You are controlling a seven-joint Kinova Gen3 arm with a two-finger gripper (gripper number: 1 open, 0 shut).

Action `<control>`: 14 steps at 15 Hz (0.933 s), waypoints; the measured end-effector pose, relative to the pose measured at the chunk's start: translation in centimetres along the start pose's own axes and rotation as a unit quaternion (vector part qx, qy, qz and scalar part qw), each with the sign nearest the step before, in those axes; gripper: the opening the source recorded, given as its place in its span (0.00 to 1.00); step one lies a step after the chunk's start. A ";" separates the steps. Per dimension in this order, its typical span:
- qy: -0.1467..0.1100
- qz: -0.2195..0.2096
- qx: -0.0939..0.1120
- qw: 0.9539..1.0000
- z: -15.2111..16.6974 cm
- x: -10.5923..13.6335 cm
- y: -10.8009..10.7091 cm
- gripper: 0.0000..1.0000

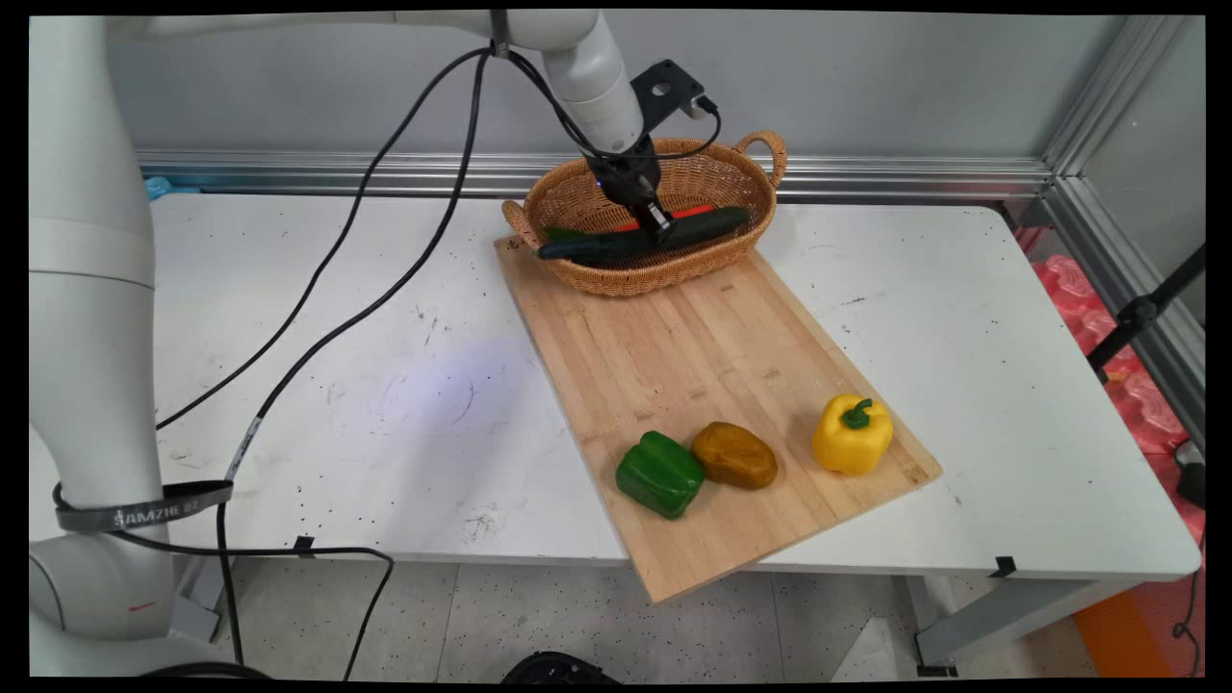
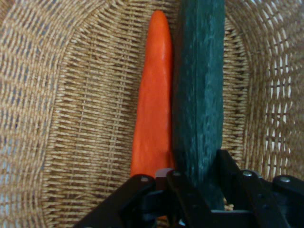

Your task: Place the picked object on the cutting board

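A scuffed white surface (image 1: 414, 404) stands before a grey wall. On it lies a bamboo cutting board (image 1: 707, 385), with an oval wicker basket (image 1: 731, 183) at its far edge. The hand (image 1: 662, 223) clenches a long, dark, rough-skinned cucumber (image 2: 199, 95) over the basket, above a smooth tapered carrot (image 2: 154, 104). Near the board's near edge sit a green pepper (image 1: 660, 474), a brown potato (image 1: 734, 454) and a yellow pepper (image 1: 852, 435).

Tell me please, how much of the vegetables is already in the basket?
Done: a carrot lies in the basket. In hand: the gripper holds a cucumber over it. Left on the cutting board: green pepper, brown potato, yellow pepper.
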 end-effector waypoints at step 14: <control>0.061 0.051 -0.010 0.997 -12.2 -1.2 -0.1 0.00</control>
